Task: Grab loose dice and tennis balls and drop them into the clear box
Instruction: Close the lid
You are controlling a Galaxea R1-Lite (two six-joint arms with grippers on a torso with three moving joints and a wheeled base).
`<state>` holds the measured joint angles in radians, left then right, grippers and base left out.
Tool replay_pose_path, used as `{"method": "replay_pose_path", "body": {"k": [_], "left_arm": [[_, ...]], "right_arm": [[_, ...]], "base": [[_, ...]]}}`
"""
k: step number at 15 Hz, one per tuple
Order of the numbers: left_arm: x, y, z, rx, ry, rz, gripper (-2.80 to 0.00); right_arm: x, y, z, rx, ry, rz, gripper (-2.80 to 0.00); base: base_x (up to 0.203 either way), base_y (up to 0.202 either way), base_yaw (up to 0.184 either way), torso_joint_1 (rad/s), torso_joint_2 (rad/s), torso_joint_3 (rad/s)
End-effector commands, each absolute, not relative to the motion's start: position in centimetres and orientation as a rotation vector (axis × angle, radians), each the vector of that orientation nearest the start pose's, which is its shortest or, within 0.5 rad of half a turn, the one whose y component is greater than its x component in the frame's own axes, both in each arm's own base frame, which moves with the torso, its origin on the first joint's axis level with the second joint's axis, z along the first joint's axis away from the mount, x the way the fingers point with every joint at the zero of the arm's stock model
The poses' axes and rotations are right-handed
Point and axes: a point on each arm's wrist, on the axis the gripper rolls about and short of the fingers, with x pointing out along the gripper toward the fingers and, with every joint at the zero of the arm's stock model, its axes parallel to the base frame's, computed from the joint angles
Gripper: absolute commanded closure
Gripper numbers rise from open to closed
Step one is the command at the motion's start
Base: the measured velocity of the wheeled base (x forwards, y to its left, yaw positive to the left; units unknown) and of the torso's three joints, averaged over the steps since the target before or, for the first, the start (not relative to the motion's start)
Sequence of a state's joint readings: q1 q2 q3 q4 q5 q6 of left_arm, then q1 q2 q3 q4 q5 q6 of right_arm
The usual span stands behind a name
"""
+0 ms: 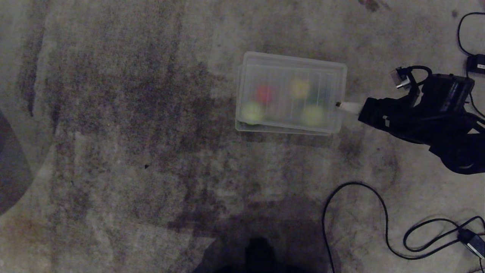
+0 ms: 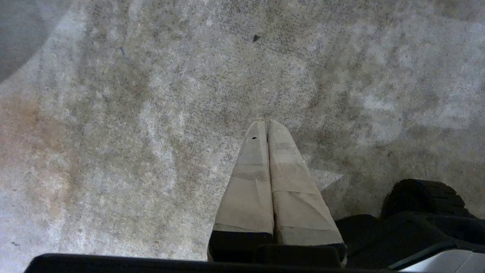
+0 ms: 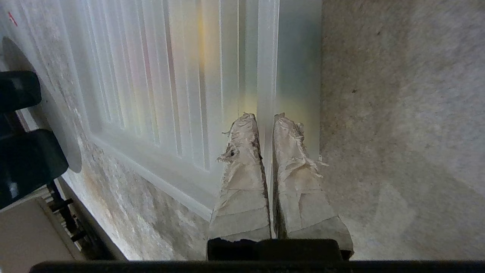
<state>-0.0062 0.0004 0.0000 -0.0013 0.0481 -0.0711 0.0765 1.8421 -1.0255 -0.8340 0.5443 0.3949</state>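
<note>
Carpet (image 1: 132, 132), right claw (image 1: 338, 104) pinching lid (image 1: 291, 91)

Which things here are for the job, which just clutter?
Job: clear plastic rectangular box, red die, yellow die, two fuzzy yellow-green tennis balls inside; translucent ribbed panel covering it; right gripper pinching that panel's edge.
Lying about: black looped cable, small black adapter.

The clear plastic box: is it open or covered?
Covered. A white ribbed panel lies over the clear plastic box, blurring coloured shapes inside; the right gripper pinches its edge.
</note>
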Motion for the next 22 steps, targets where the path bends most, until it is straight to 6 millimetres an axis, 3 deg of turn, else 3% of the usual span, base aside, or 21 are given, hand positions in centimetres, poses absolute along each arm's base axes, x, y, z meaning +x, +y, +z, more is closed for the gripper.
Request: {"method": "replay_pose_path", "body": {"k": [1, 11, 22], "left_arm": [[-2.3, 0.1, 7.5, -0.072, 0.000, 0.041, 0.00], [-2.3, 0.1, 7.5, -0.072, 0.000, 0.041, 0.00], [-2.3, 0.1, 7.5, -0.072, 0.000, 0.043, 0.00]], "right_arm": [[35.6, 4.3, 21.0, 0.382, 0.120, 0.628, 0.00], [36.9, 4.4, 20.0, 0.385, 0.140, 0.639, 0.00], [35.2, 2.9, 21.5, 0.386, 0.188, 0.738, 0.00]], "base": [[0.000, 0.000, 0.000, 0.000, 0.00, 0.000], [0.000, 0.000, 0.000, 0.000, 0.00, 0.000], [0.000, 0.000, 0.000, 0.000, 0.00, 0.000]]}}
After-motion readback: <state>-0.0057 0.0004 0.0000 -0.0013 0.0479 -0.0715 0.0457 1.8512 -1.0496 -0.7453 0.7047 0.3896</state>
